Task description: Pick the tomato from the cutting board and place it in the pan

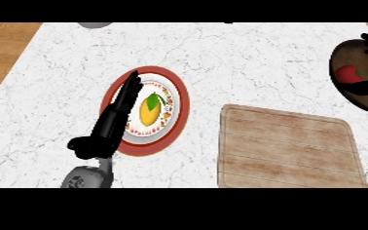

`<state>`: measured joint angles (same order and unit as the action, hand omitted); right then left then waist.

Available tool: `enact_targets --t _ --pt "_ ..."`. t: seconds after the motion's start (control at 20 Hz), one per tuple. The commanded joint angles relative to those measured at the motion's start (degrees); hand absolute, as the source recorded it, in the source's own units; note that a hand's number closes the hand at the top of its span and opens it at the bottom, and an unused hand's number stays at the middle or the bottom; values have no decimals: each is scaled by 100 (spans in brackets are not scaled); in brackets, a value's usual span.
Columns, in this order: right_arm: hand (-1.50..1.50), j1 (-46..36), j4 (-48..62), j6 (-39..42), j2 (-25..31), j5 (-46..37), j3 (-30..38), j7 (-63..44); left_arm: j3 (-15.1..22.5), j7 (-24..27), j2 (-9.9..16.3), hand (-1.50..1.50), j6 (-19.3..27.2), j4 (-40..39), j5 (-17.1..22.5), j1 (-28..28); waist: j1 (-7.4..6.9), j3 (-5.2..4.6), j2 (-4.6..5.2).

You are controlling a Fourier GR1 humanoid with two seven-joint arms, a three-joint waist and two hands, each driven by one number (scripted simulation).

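- Head view: look to the right edge and you will find the tomato [350, 74], red with a green stem, already lying inside the dark pan [343, 91], which is cut off by the edge of the view.
- The wooden cutting board [287, 148] at lower right carries nothing that you can see, so the pick and the placing both read as done, judging from how things lie.
- Your left hand [115, 119] comes in from the lower left with its fingers [130, 88] straight and held together, pointing away from you and closed round nothing. It lies over the left part of the patterned plate [162, 124], which sits on a red-rimmed underplate [181, 97].
- A yellow lemon with a green leaf [150, 110] rests in the middle of that plate, just beside the fingers; whether they touch it you cannot tell.
- Your right hand shows only in part at the right edge, its black fingers at the pan, so it has not yet drawn away from the pan.
- What seems left is little: at most bringing the arms to rest on the white marble counter [237, 58].
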<state>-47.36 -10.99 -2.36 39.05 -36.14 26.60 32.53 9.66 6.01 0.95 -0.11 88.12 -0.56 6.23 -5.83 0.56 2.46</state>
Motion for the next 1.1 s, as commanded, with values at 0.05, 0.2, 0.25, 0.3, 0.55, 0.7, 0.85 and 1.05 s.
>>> enact_targets --t 0.05,0.2,0.25,0.3,0.55,0.7,0.85,1.05 --pt "-150 -65 73 129 -75 633 627 543 -61 84 109 0 -76 -23 18 -86 91 6 -15" --pt "-150 -180 165 494 145 906 899 529 30 -56 24 0 57 123 -77 -120 108 1 -44" --pt "-150 -152 237 717 312 980 977 480 -87 28 130 0 -35 37 -7 -108 129 -2 -29" --pt "-150 -19 296 846 323 1078 1066 564 -132 92 179 0 -42 188 48 -368 152 -9 -74" --pt "-150 107 483 2099 888 1395 1352 597 -32 232 43 0 -4 -2 -14 -371 235 -1 -47" --pt "-150 441 571 2934 945 1461 1376 933 -117 -47 25 0 86 173 28 -181 298 4 -75" --pt "-150 565 463 3580 1208 1380 1268 1114 -71 78 89 0 -48 244 72 -385 243 7 -79" --pt "-150 931 332 4083 1364 1418 1249 1407 -110 76 35 0 88 69 -14 -336 368 6 -91"
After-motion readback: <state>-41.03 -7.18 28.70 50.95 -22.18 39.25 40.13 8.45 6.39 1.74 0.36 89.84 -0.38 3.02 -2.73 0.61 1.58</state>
